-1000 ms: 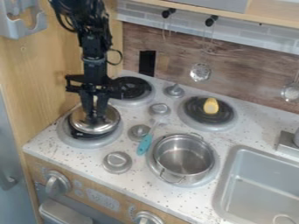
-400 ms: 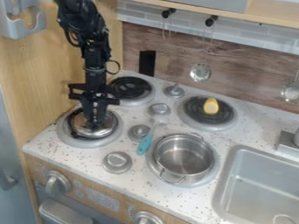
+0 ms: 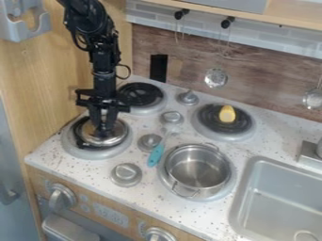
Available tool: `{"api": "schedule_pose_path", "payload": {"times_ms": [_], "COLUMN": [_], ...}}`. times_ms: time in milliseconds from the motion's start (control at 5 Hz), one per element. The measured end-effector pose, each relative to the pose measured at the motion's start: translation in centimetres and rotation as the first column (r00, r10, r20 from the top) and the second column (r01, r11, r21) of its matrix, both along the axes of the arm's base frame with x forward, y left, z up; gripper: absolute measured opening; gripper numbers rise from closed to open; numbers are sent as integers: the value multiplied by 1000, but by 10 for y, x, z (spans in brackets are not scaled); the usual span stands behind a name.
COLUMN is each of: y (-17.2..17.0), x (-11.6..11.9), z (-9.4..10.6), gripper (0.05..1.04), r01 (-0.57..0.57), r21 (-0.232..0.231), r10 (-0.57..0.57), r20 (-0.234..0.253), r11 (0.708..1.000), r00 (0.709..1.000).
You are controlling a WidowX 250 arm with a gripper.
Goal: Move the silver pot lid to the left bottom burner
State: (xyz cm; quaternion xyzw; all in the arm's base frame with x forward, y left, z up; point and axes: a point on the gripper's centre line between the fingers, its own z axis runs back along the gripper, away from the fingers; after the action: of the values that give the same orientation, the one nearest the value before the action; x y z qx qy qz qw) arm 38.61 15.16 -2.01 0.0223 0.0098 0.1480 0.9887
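end effector (image 3: 104,129) is right down at the silver lid (image 3: 110,140) over the left bottom burner (image 3: 78,152), can't tell if it's clamped

Shining bright and even across the speckled counter (image 3: 82,166), glinting off the silver lid (image 3: 113,138) and gleaming softly inside the steel pot (image 3: 198,165)! Looking near-black along the arm (image 3: 104,61), shading gently within the sink (image 3: 283,188). Can't place the light's source.
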Motion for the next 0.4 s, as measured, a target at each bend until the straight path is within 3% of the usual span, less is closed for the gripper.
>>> {"api": "schedule_pose_path", "payload": {"times_ms": [200, 400], "y": [-11, -20], "x": [2, 8], "z": [7, 45], "gripper": [869, 1022], "r01": [60, 101], "r21": [7, 56], "r10": [-60, -105], "r20": [11, 81], "r11": [998, 993], "r00": [998, 991]}}
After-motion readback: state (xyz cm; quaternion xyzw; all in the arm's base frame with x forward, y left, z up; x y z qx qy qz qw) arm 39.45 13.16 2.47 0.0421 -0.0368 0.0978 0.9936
